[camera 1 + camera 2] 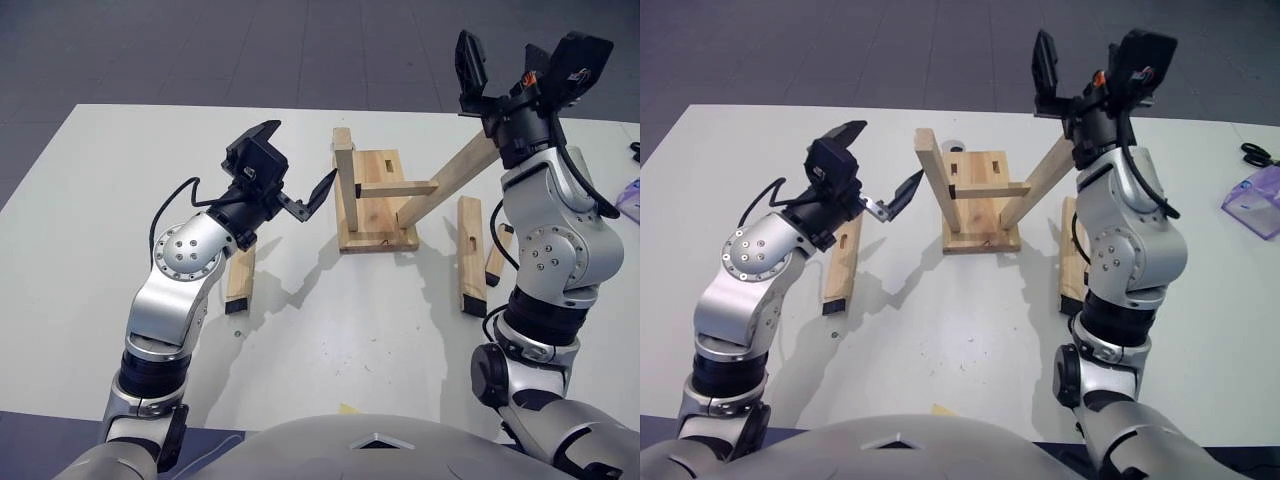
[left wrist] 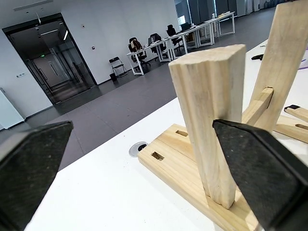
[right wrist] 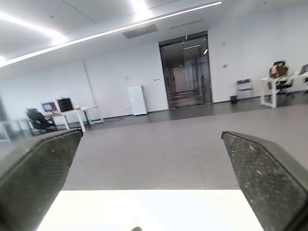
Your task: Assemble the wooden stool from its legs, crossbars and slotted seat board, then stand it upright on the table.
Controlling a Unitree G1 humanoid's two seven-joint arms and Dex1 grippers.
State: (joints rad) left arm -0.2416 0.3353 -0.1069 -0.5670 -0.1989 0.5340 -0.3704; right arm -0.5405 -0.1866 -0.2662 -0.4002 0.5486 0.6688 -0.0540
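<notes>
The slotted seat board (image 1: pixel 378 215) is lying flat at the middle of the white table (image 1: pixel 90 200), toward its far side. Two legs are rising out of it. The upright leg (image 1: pixel 344 175) is standing straight at the board's left edge. The tilted leg (image 1: pixel 450 180) is leaning away up to the right. A crossbar (image 1: pixel 395 187) is running level between them, touching both.

The left gripper (image 1: pixel 292 165) is hovering just left of the upright leg, apart from it, released and gripping nothing. In the left wrist view that leg is sitting between the two black pads (image 2: pixel 260 173), a little beyond them. A round cable port (image 2: pixel 138 148) is showing in the table beyond the board.

The right gripper (image 1: pixel 525 60) is held high beyond the top of the tilted leg, also released, fingers spread wide and pointing out at the grey floor of the room. The leg's top is passing behind the wrist, so I cannot tell whether they are touching.

A loose wooden piece (image 1: pixel 240 275) is lying on the table under the left arm. A loose slotted leg (image 1: pixel 470 255) is lying right of the board, with a thinner bar (image 1: pixel 497 258) just beside it. A purple bag (image 1: pixel 1255 200) is sitting at the table's right edge.
</notes>
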